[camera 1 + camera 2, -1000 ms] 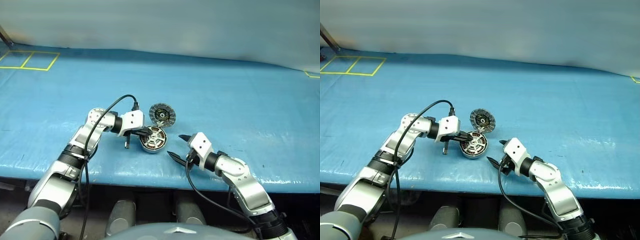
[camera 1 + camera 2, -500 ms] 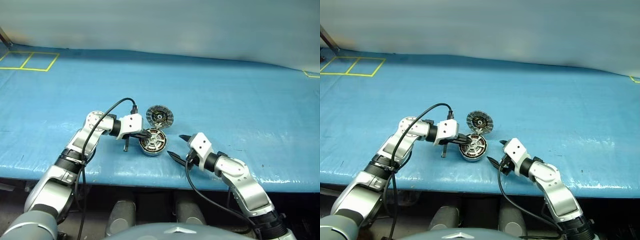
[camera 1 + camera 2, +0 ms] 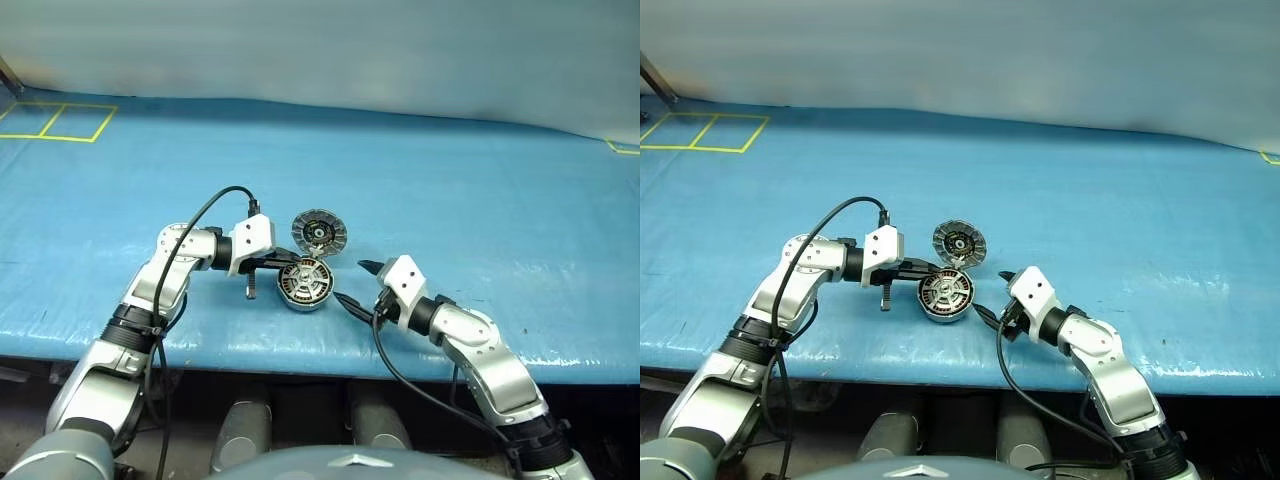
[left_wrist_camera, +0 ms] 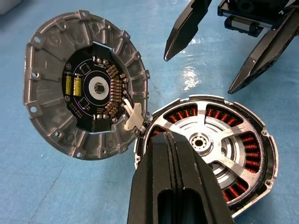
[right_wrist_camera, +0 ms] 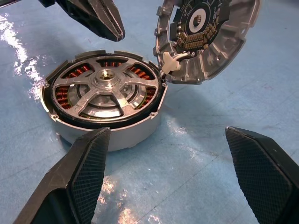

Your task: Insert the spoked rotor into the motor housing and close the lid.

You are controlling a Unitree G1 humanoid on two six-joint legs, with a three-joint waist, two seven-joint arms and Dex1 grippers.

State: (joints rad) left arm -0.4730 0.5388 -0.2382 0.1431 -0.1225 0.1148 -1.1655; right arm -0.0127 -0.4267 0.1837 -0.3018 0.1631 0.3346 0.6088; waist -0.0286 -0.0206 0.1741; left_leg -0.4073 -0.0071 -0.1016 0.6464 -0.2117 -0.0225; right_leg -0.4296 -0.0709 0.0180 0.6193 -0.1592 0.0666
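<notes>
The round silver-grey metal motor housing [image 5: 105,109] shows copper-red windings between the pale silver spokes of the black-rimmed rotor [image 4: 210,149] seated in it. The ribbed silver-grey round lid [image 4: 86,84] carries a black centre with yellow and copper-brown parts and a white hub. The crinkled blue plastic table cover [image 3: 480,190] has yellow line markings, and both grippers' fingers [image 5: 88,163] are black.

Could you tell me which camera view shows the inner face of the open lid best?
The left wrist view: the lid faces the camera squarely, showing its radial ribs and dark centre board whole. The right wrist view catches it tilted and cut by the picture's edge; in the head views it is a small disc standing behind the motor housing.
</notes>
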